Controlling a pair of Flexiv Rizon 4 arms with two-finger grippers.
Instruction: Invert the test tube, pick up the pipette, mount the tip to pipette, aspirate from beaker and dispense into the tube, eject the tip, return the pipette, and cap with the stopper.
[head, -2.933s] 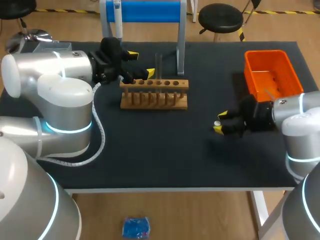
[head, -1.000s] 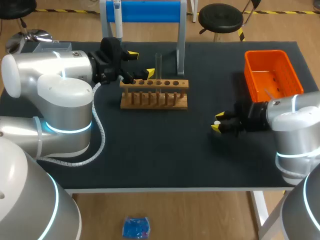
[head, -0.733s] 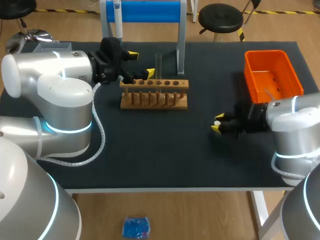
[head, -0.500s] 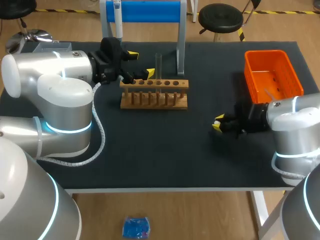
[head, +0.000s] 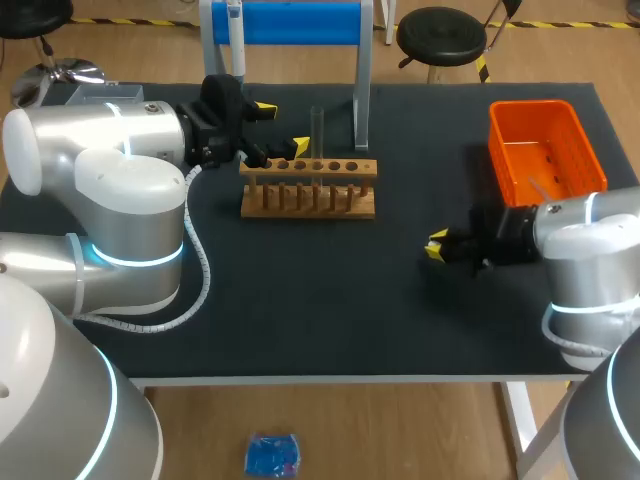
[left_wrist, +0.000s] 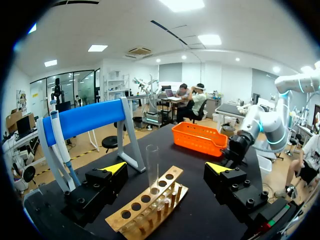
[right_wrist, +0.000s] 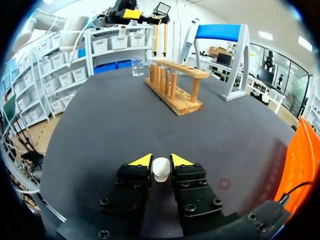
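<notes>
Since the rounded white stopper (right_wrist: 160, 169) sits pinched in the right jaws, low over the dark matte worktop (head: 330, 300) and well apart from the test tube (left_wrist: 152, 170), capping looks like the step in hand. Carry it above the tube's mouth, line it up, and press straight down gently: this is thin clear glass, upright in a wooden rack (head: 308, 190). Either side of it the left jaws stand spread, not touching.

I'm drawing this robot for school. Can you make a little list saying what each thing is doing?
Left gripper: open, fingers either side of the test tube, apart from it
Test tube: upright in the wooden rack
Right gripper: shut on the white stopper
Beaker: past the rack's far end
Orange bin: beside the right arm
</notes>
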